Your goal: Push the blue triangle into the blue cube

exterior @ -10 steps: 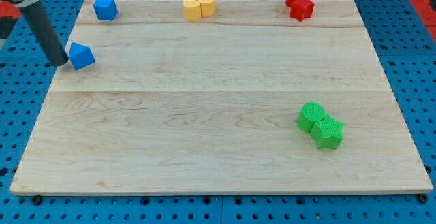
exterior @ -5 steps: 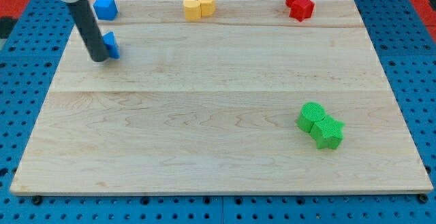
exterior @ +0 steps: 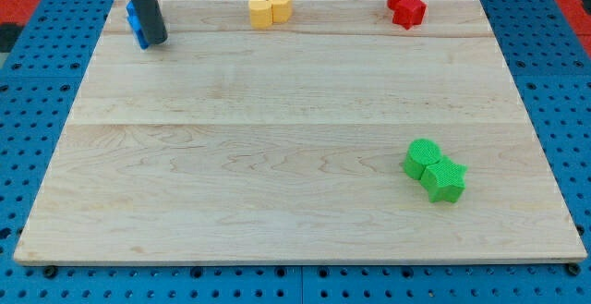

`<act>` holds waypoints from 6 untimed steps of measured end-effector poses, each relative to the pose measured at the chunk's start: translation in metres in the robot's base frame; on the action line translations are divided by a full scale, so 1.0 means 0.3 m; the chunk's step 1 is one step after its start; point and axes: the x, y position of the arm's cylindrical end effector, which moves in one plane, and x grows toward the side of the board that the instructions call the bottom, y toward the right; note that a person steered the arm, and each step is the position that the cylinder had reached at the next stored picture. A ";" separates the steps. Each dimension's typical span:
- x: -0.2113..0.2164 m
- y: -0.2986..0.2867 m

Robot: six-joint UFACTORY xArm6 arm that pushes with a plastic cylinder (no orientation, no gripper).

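Observation:
My dark rod stands at the view's top left, and my tip (exterior: 156, 41) rests on the wooden board (exterior: 295, 138). The rod covers most of both blue blocks. Only a thin strip of blue (exterior: 136, 25) shows along the rod's left side, so I cannot separate the blue triangle from the blue cube or tell their shapes. The blue strip touches the rod just left of and above my tip.
Two yellow blocks (exterior: 269, 8) sit together at the view's top centre. Two red blocks (exterior: 405, 5) sit together at the top right. A green cylinder (exterior: 422, 157) and a green star-like block (exterior: 445, 178) touch at the lower right.
My tip has moved up and to the right, pushing the blue triangle up the left side to the spot where the blue cube stood. The rod now hides most of both.

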 end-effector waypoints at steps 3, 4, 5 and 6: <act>0.072 -0.077; 0.026 -0.077; -0.019 -0.077; -0.006 -0.072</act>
